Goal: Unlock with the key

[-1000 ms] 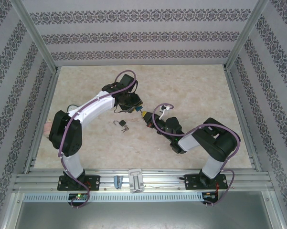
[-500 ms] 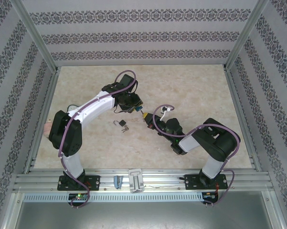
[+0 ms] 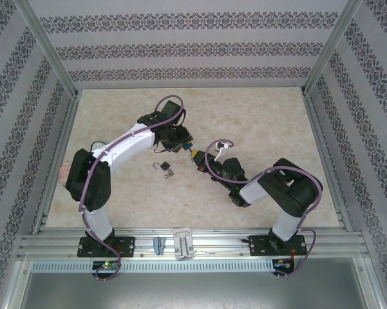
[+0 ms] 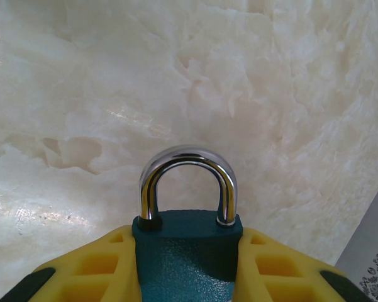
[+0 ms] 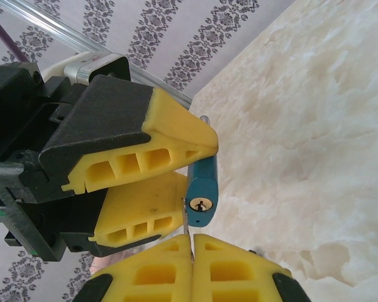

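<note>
My left gripper is shut on a teal padlock. Its chrome shackle points away from the wrist and sits closed in the body. In the right wrist view the padlock hangs between the left arm's yellow fingers, with its keyhole facing the camera. My right gripper is shut on a thin metal key. The blade tip stands just left of the keyhole, beside the lock body and outside the slot. From above, the left gripper and right gripper meet near the table's middle.
A second small padlock with keys lies on the marble-patterned table, just left of the grippers. Patterned walls on aluminium posts enclose the table. A metal rail runs along the near edge.
Hardly anything differs. The right arm has shifted very slightly, and both grips look the same.
</note>
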Controlling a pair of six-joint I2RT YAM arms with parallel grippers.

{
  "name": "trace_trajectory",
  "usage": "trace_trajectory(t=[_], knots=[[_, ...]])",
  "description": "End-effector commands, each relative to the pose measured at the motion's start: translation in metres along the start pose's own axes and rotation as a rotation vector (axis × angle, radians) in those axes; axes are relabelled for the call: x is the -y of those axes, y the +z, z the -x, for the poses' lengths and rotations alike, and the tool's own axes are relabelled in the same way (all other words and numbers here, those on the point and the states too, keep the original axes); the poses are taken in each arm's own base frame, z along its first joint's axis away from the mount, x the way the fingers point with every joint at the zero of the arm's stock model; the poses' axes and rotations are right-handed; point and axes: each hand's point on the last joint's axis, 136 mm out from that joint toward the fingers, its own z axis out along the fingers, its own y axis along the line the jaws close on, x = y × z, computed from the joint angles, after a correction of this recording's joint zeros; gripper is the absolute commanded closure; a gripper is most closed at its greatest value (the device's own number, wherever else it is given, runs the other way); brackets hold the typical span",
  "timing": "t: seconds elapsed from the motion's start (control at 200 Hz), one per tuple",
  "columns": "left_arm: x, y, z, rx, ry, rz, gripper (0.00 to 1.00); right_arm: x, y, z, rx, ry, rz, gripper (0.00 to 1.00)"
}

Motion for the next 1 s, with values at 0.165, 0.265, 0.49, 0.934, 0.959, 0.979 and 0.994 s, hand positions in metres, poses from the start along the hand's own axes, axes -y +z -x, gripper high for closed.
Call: trace_trajectory(t=[0.165,0.265,0.49,0.934,0.959,0.979,0.994], knots=[[0.016,-0.023,0.007,0.038,-0.004,-0.074,0.71,-0.005,-0.006,0.003,0.015,0.028,0.025,1.00],[0.018,-0.023,0.008,0.039,-0.003,-0.079,0.71,-0.004,-0.008,0.002,0.014,0.032,0.020,1.00],[0.018,-0.022,0.007,0.034,-0.004,-0.082,0.71,-0.005,-0.002,0.007,0.024,0.027,0.028,1.00],[0.019,-0.021,0.002,0.018,-0.006,-0.103,0.71,-0.007,0.009,0.014,0.023,0.045,0.047,1.00],[0.020,-0.021,0.001,0.015,-0.005,-0.104,0.71,-0.007,0.009,0.013,0.021,0.047,0.046,1.00],[0.020,-0.020,0.002,0.013,-0.008,-0.105,0.71,-0.006,0.009,0.013,0.019,0.048,0.046,1.00],[0.020,-0.020,0.002,0.012,-0.008,-0.106,0.71,-0.006,0.009,0.013,0.020,0.050,0.047,1.00]])
